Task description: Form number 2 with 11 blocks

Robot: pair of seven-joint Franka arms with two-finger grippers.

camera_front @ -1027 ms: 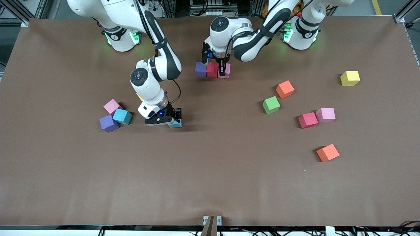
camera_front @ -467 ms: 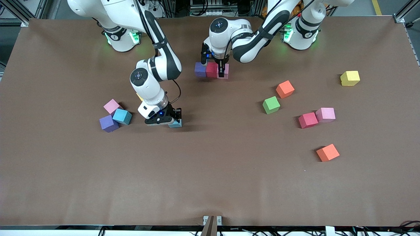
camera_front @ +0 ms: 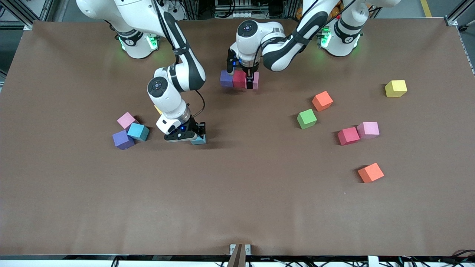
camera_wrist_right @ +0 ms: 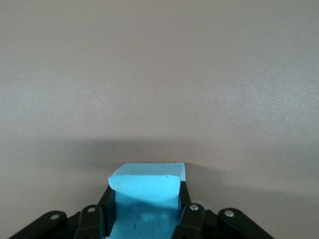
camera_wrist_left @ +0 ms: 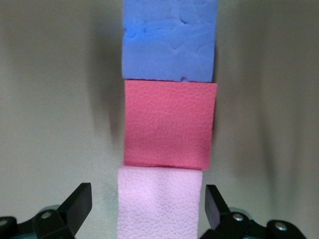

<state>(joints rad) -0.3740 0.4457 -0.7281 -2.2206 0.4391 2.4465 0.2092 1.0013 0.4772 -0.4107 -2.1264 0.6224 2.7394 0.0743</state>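
Seen from the front camera, with the table as a clock face, a row of three blocks sits at twelve o'clock close to the robots' bases: a purple block (camera_front: 225,78), a red block (camera_front: 239,78) and a pink block (camera_front: 255,80), touching side by side. The left gripper (camera_front: 249,79) is down over the pink end of this row. Near nine o'clock, the right gripper (camera_front: 193,136) is low at the table, clenched on a light blue block (camera_front: 199,140). Farther out at nine o'clock, three loose blocks (camera_front: 138,131) huddle together: pink, blue and purple. Between two and four o'clock lie six scattered blocks (camera_front: 306,118): green, two orange, yellow, red and pink. In the left wrist view, the row runs purple, red, pink, and the left fingers (camera_wrist_left: 75,209) stand apart from the pink block's sides, released. In the right wrist view, the right fingers (camera_wrist_right: 187,214) press both sides of the light blue block.
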